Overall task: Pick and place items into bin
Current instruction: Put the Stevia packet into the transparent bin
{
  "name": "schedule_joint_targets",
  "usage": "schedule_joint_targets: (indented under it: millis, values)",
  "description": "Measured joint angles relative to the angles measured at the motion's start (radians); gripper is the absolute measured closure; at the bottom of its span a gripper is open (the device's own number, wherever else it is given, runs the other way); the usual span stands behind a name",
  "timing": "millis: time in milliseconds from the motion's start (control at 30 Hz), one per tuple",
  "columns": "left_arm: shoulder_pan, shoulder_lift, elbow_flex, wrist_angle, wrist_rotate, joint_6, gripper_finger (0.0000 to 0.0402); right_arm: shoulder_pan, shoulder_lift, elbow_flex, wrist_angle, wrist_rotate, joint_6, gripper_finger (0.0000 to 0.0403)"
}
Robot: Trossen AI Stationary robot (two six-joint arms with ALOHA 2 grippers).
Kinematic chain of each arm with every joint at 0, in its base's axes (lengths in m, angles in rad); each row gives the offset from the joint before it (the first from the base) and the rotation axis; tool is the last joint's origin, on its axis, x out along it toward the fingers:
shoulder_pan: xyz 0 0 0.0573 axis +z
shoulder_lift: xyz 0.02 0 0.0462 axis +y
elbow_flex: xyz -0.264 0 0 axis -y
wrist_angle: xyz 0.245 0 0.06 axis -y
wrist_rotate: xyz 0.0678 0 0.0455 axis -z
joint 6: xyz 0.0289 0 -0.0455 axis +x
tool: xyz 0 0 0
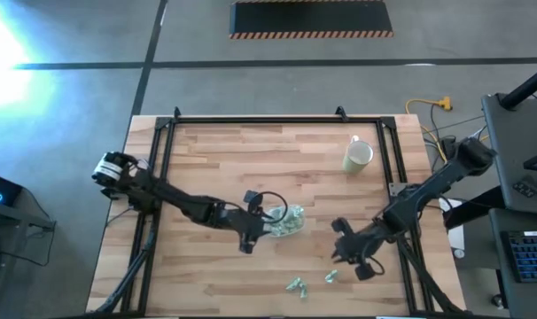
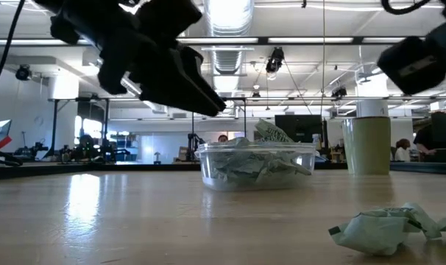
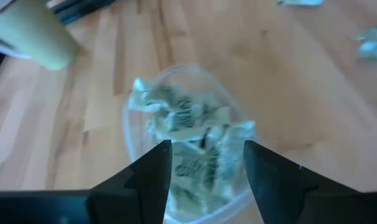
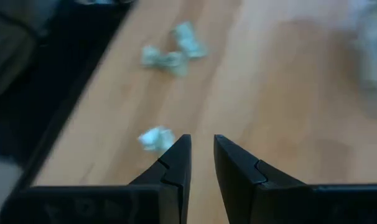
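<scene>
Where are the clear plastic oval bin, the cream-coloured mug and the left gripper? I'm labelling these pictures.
clear plastic oval bin (image 2: pixel 208 156): low view, left rim.
cream-coloured mug (image 1: pixel 358 157): high view, mouth.
left gripper (image 3: pixel 206 163): left wrist view, gap between its open fingertips, above the bin.

Pale-green items (image 1: pixel 289 221) fill the clear bin (image 1: pixel 297 227) (cream mug (image 1: pixel 358 157), blond wood table (image 1: pixel 251 159)).

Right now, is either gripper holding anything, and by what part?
Nothing is held. The left gripper is open above the bin with nothing between its fingers. The right gripper hangs over bare table near loose items, its narrow gap empty.
</scene>
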Motion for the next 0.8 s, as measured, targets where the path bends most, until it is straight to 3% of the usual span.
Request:
schedule_joint_targets:
  millis: [233,467,800]
  values:
    - [-0.040,-0.003,-0.001,0.002,0.009,0.000,0.0218,0.110,0.078,-0.042,0.144,-0.016,0.007,0.0342]
    - [-0.042,-0.003,-0.001,0.002,0.008,-0.003,0.0218,0.123,0.213,-0.052,0.288,0.013,-0.029,0.0340]
    - [-0.044,-0.003,-0.001,0.000,0.007,-0.030,0.0218,0.123,0.310,-0.045,0.352,0.035,-0.010,0.0272]
